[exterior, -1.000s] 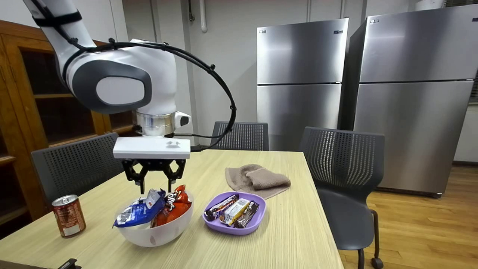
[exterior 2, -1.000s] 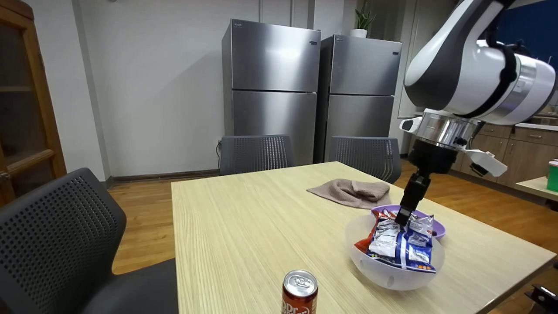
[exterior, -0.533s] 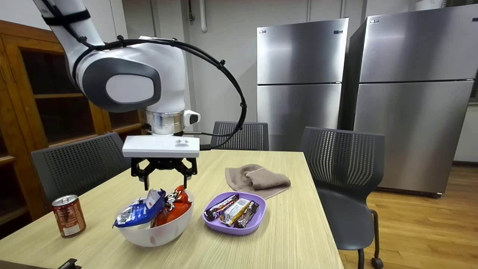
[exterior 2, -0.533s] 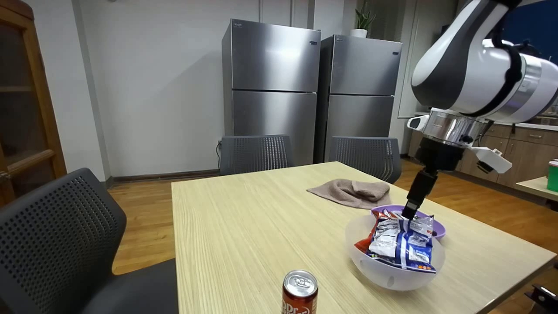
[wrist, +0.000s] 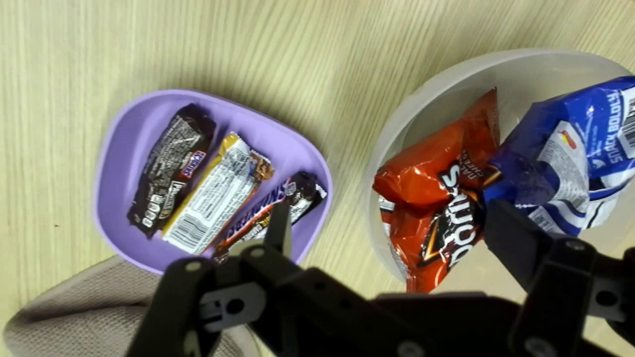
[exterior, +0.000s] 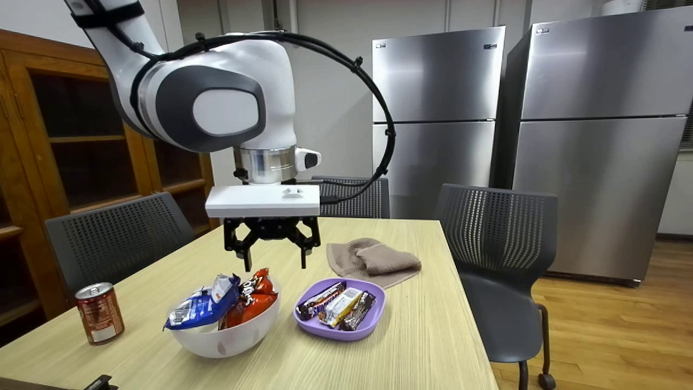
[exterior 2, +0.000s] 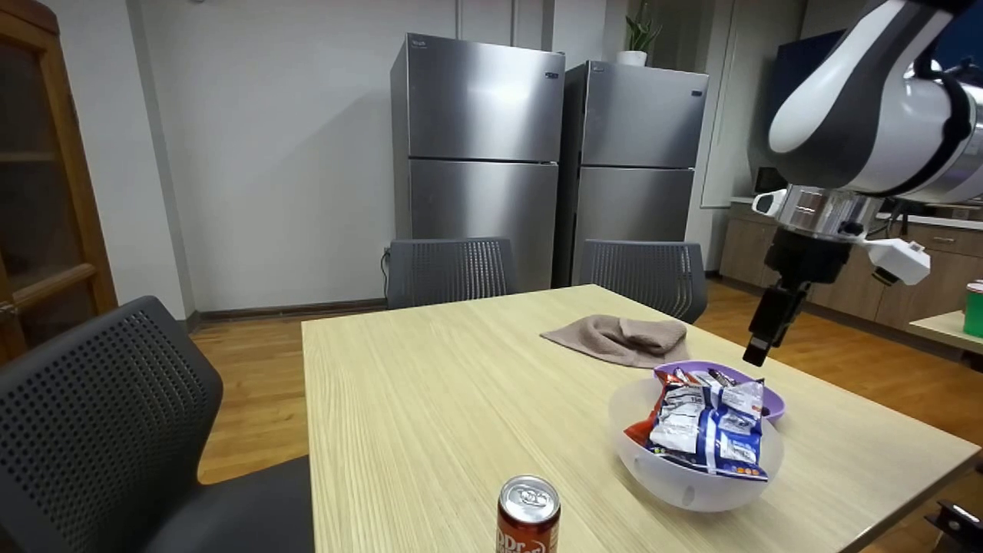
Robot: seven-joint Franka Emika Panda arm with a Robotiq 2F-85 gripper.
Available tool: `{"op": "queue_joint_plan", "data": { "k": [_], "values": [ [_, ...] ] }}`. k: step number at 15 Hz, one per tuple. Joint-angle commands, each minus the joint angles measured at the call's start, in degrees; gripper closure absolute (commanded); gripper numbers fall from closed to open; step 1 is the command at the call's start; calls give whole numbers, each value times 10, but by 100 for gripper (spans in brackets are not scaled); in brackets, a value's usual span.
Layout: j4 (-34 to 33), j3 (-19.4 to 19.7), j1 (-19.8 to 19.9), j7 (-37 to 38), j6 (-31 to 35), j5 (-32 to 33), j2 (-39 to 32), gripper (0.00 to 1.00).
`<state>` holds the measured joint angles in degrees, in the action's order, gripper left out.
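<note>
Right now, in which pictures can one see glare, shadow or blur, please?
In an exterior view, glare brightens a refrigerator's upper door and a soft diagonal shadow lies on the wall; in the wrist view, the dark gripper looks slightly out of focus, while the red snack bag has shiny highlights and legible lettering.

Claw (wrist: 387, 206) stands wide above purple tray (wrist: 124, 168) and translucent bowl (wrist: 526, 74).
Tray holds three wrapped bars (wrist: 213, 196), slanted side by side; bowl holds red Doritos bag (wrist: 436, 188) against blue bag (wrist: 570, 153). One finger (wrist: 274, 227) overlaps a bar in view, the other the bags. Grey-brown cloth (wrist: 89, 312) lies by tray's lower edge on wood-grain desk (wrist: 307, 59).
</note>
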<state>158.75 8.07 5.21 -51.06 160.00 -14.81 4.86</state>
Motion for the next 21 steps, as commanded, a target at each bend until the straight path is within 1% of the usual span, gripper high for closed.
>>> {"op": "queue_joint_plan", "data": {
  "k": [1,3,5,6,7,8,9,12,13,14,16,21],
  "values": [
    [9,11,24,93,-4,83,39,0],
    [9,10,48,181,18,166,43,0],
    [9,6,74,272,16,252,57,0],
    [10,-15,107,316,8,287,65,0],
    [8,-21,119,361,-8,321,74,0],
    [7,-11,112,402,-20,351,82,0],
    [6,-15,117,429,-31,368,89,0],
    [2,-20,111,480,-66,390,99,0],
    [2,-18,105,478,-74,385,102,0],
    [0,-3,100,448,-43,372,77,0],
    [0,-6,99,454,-53,372,82,0],
    [0,-6,99,456,-56,372,82,0]
  ]
}}
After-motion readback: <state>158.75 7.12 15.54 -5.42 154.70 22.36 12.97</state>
